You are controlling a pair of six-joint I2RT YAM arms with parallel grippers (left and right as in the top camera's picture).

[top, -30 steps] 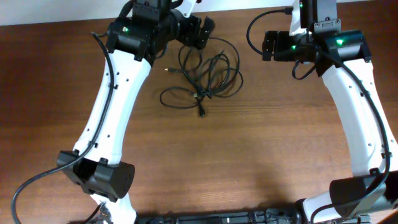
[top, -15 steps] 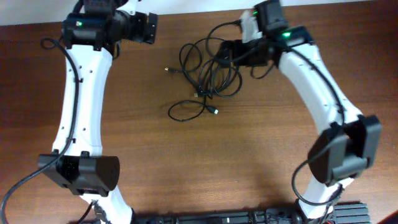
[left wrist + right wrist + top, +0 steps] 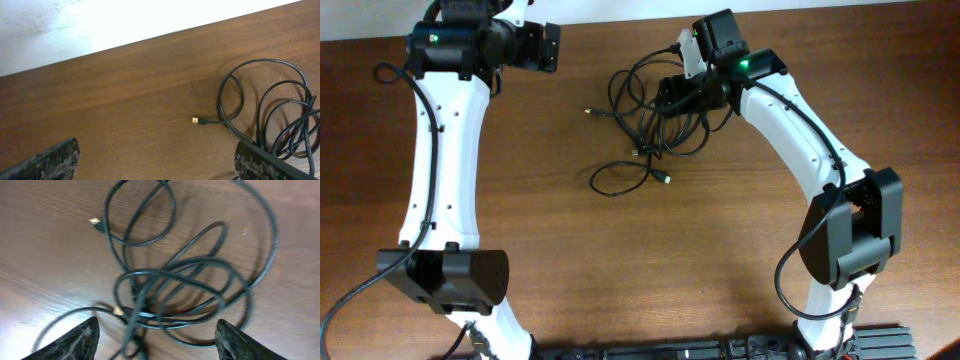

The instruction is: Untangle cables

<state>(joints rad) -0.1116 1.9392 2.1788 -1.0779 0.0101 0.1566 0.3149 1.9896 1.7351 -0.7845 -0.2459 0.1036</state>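
The cables [image 3: 655, 132] lie as a tangle of thin black cords at the back middle of the wooden table, with a gold plug [image 3: 588, 112] sticking out to the left. My right gripper [image 3: 668, 100] hovers over the tangle's upper right. In the right wrist view it [image 3: 155, 345] is open, and several strands of the cables [image 3: 175, 285] run between and ahead of its fingertips [image 3: 70, 340]. My left gripper [image 3: 548, 47] is open, well left of the tangle. In the left wrist view the cables [image 3: 270, 115] and the gold plug [image 3: 195, 120] lie to the right.
A loose loop with a small plug end [image 3: 665, 180] trails from the tangle toward the table's middle. The table's far edge [image 3: 150, 35] meets a white surface just behind the left gripper. Both white arms rise from the near edge.
The left arm swung away from the tangle to the far left. The right arm swung left onto the tangle, and its fingers have come slightly closer together. The lower cable loop shifted.
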